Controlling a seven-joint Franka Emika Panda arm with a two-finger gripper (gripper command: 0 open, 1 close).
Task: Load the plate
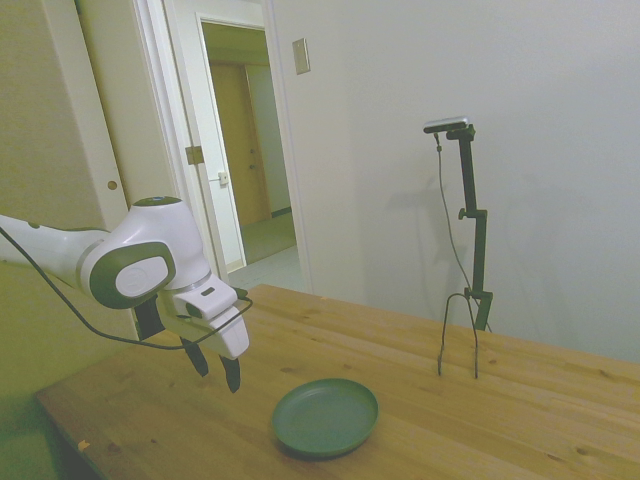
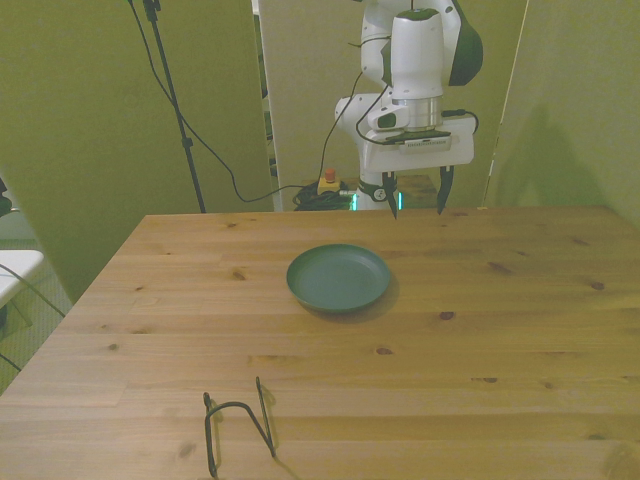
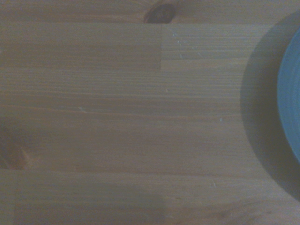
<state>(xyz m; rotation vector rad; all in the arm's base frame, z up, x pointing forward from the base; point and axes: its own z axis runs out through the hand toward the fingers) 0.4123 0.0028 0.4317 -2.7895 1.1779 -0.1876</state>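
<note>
The dull green plate (image 1: 325,416) lies flat on the wooden table, empty, near the table's middle in the front view (image 2: 338,277). A sliver of its rim (image 3: 290,98) shows in the wrist view. My gripper (image 2: 416,201) hangs open above the table, behind the plate and a little toward the front view's right, with nothing between its dark fingers. In the side view the gripper (image 1: 214,366) is to the left of the plate, apart from it.
A black wire rack (image 2: 238,426) stands near the table's near edge in the front view; in the side view the rack (image 1: 458,334) is toward the back. An open doorway (image 1: 248,150) lies beyond the table. A red button box (image 2: 328,183) sits behind the table.
</note>
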